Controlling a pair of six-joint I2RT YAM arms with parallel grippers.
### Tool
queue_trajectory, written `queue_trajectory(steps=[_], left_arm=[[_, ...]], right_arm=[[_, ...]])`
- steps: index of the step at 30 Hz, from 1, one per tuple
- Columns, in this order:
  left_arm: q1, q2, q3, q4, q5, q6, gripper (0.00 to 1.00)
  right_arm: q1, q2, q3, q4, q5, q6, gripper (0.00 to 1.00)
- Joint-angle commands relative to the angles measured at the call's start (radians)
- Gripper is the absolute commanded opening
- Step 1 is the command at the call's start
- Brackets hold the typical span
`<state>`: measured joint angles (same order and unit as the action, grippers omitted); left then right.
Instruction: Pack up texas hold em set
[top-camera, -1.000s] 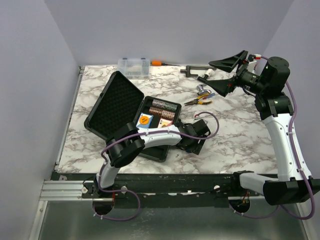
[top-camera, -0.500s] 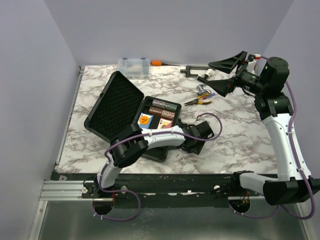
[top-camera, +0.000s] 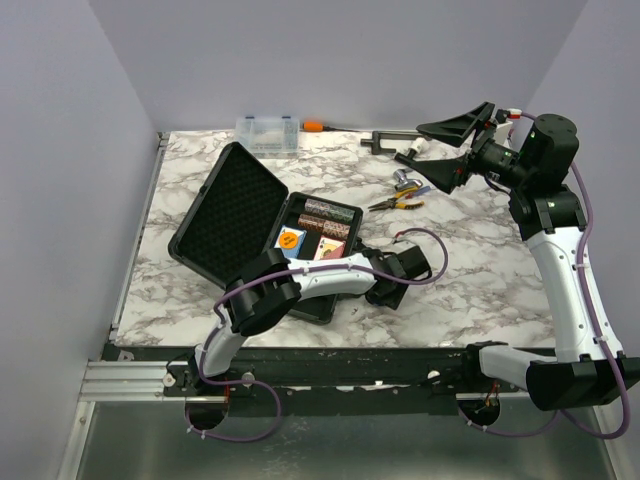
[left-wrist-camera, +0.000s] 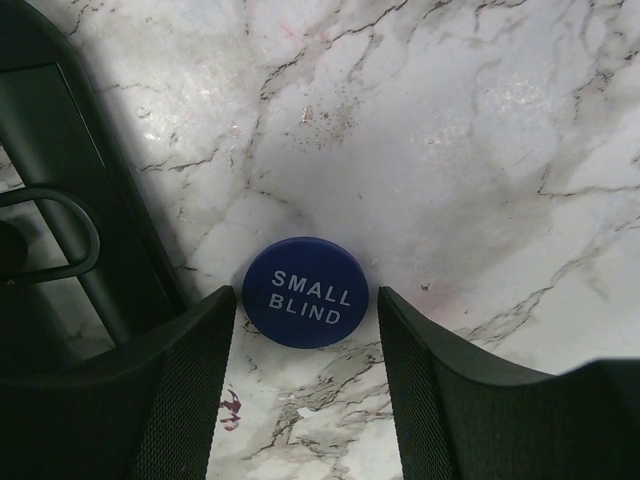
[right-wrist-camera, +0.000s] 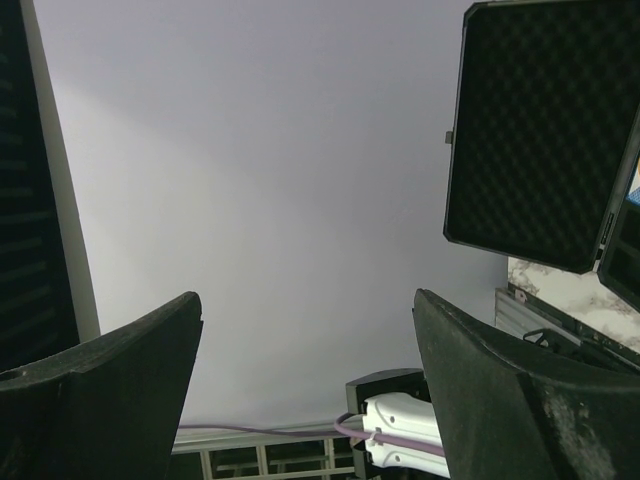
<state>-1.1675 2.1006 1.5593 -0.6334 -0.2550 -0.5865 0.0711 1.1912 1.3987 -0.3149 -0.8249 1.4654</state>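
The black foam-lined case (top-camera: 225, 205) lies open on the marble table, its tray holding brownish chip rolls (top-camera: 330, 212), a red card deck (top-camera: 332, 247) and an orange disc (top-camera: 291, 239). A blue disc (left-wrist-camera: 305, 285) marked SMALL BLIND lies flat on the table just right of the case's front wall (left-wrist-camera: 60, 180). My left gripper (left-wrist-camera: 305, 300) (top-camera: 385, 295) is low over it and open, fingertips either side of the disc, with a small gap on the right. The top view hides the disc under that gripper. My right gripper (top-camera: 455, 145) hangs open and empty, high at the back right.
A small clear organiser box (top-camera: 267, 132) and an orange-handled tool (top-camera: 315, 126) sit at the table's back edge. Yellow-handled pliers (top-camera: 400, 202), a small metal piece (top-camera: 405, 180) and a dark clamp-like tool (top-camera: 385, 140) lie under the right gripper. The case handle (left-wrist-camera: 50, 230) faces the left gripper.
My left gripper has shifted slightly to the right beside the case, and its jaws have narrowed around the blue disc. The right arm has not moved.
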Motion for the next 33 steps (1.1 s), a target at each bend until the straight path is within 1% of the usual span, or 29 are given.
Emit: queue_trajectory(steps=[1,4,9,13,19,27,33], left_arm=[[-0.006,0.053,-0.011,-0.073,-0.021,-0.022,0.57],[-0.006,0.052,-0.013,-0.080,-0.023,-0.029,0.54],[-0.011,0.056,-0.011,-0.088,-0.027,-0.030,0.52],[-0.013,0.067,-0.004,-0.090,-0.024,-0.031,0.48],[-0.014,0.081,0.009,-0.098,-0.018,-0.033,0.40],[-0.019,0.074,0.020,-0.106,-0.029,-0.032,0.28],[-0.025,0.055,0.022,-0.109,-0.045,-0.027,0.27]], right_arm=[[0.006,-0.010,-0.005,0.018,-0.036,0.003,0.88],[0.006,-0.010,-0.011,0.021,-0.037,0.004,0.88],[0.007,-0.010,-0.003,0.021,-0.040,0.000,0.88],[0.007,-0.010,0.006,0.019,-0.037,-0.015,0.85],[0.006,-0.012,-0.003,0.018,-0.020,-0.039,0.85],[0.006,-0.004,-0.064,0.008,0.033,-0.054,0.90],[0.006,0.010,-0.040,-0.072,0.119,-0.121,0.91]])
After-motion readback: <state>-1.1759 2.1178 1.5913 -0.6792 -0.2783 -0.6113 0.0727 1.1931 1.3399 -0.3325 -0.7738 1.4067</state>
